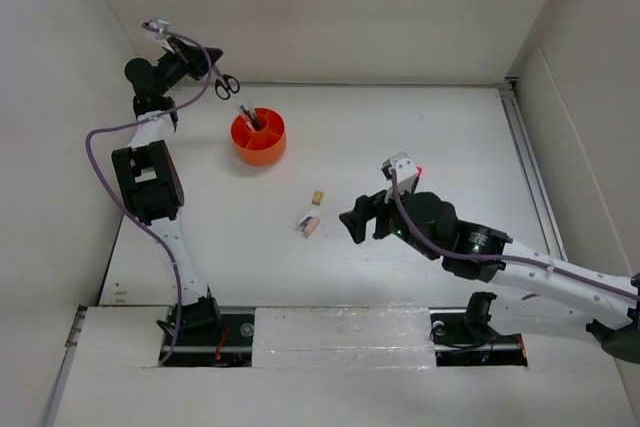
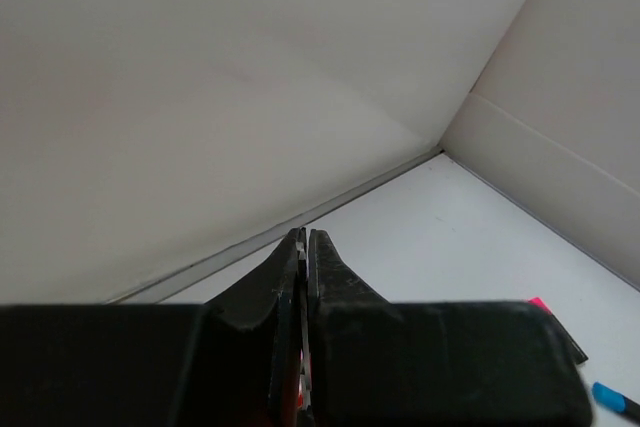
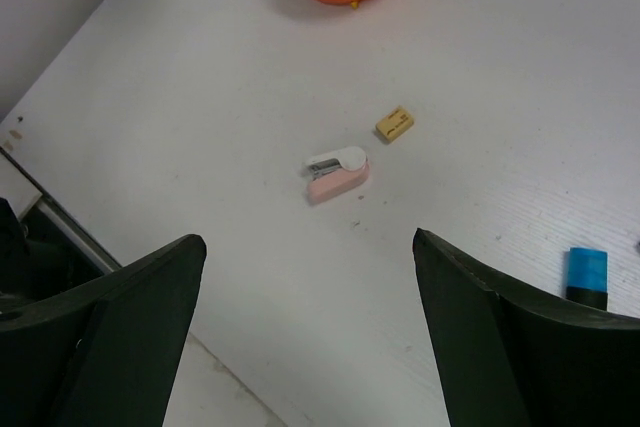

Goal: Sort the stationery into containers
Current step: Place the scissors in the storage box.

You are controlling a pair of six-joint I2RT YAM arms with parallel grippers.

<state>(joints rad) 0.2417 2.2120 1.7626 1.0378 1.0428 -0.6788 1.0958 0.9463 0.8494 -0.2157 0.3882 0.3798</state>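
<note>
The left arm reaches to the far left corner, and the left end effector (image 1: 212, 75) is up above the tabletop (image 1: 430, 127). In the left wrist view its two fingers (image 2: 335, 277) are pressed together, with only a thin strip of something between them. In the top view the black-handled scissors (image 1: 228, 85) hang from this end effector with the handle rings at the free end, so it is pinching the scissors at the blade side. The scissors are in the air, near the orange tub (image 1: 259, 139) but behind it and to its left, not over it.

The tub stands on the far left part of the tabletop. Some dark pens (image 1: 252, 118) already lean inside it; I cannot tell in which compartment.

The right end effector (image 1: 352, 220) is well above the middle of the tabletop with its jaws spread wide, and nothing is between them. In front of it lie a pink and white stapler (image 3: 336, 173) and, a little farther, a tan eraser (image 3: 394, 124). They are near each other but apart, and both are well apart from the tub. A blue-capped marker (image 3: 588, 276) lies on the tabletop just beside the right finger (image 3: 500, 337); only the cap and a bit of black body are visible
</note>
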